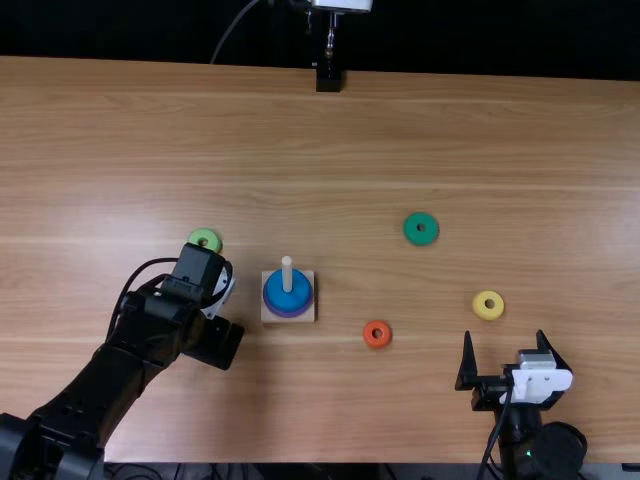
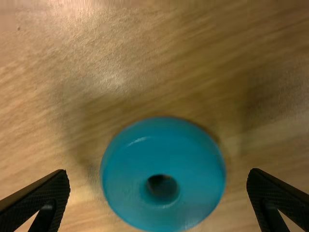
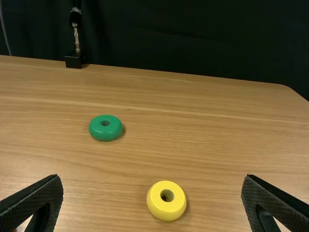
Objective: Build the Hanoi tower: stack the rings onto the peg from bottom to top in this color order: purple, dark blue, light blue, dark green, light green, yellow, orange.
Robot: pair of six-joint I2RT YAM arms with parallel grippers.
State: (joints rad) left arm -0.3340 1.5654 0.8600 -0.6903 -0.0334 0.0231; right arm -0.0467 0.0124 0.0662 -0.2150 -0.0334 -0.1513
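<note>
Glossy blue ring [image 2: 130,174], smooth wooden table [image 1: 330,150]

Bright light leaves pale glare on the table [image 1: 450,130] and soft shadows

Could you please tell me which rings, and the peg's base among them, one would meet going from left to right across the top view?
Light green ring → wooden base → orange ring → dark green ring → yellow ring.

the left arm [image 1: 145,335] partly hides the light green ring [image 1: 206,237] from above.
</note>
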